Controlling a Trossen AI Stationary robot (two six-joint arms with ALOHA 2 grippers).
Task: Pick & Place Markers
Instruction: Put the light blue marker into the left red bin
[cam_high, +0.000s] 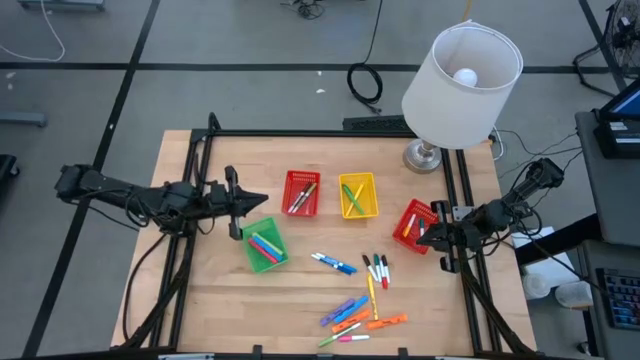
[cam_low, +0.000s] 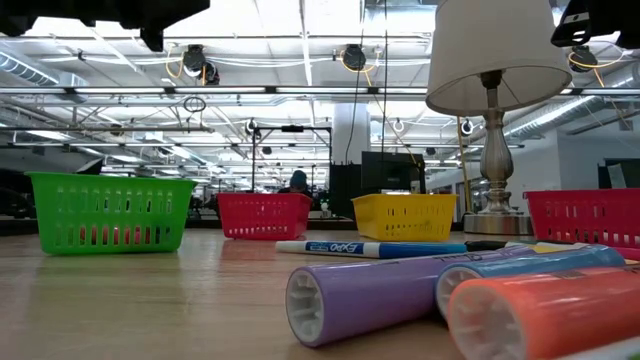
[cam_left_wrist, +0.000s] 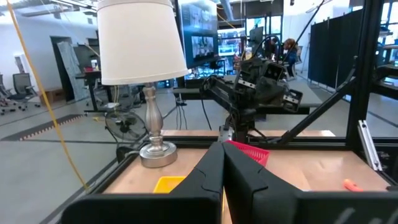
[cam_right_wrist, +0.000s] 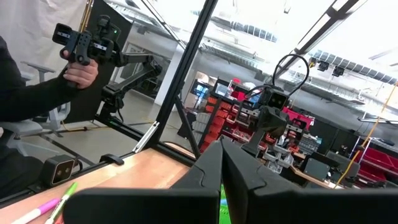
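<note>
With both my left gripper (cam_high: 262, 200) and right gripper (cam_high: 419, 240) pressed together and empty, I risk nudging the loose markers (cam_high: 358, 305) at lower centre rather than pinching one.

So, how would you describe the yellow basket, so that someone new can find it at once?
Start at the white lamp at the table's far edge. In front of its metal base stand baskets in a row; the yellow basket is the middle one, between two red baskets. It is the only yellow one.
</note>
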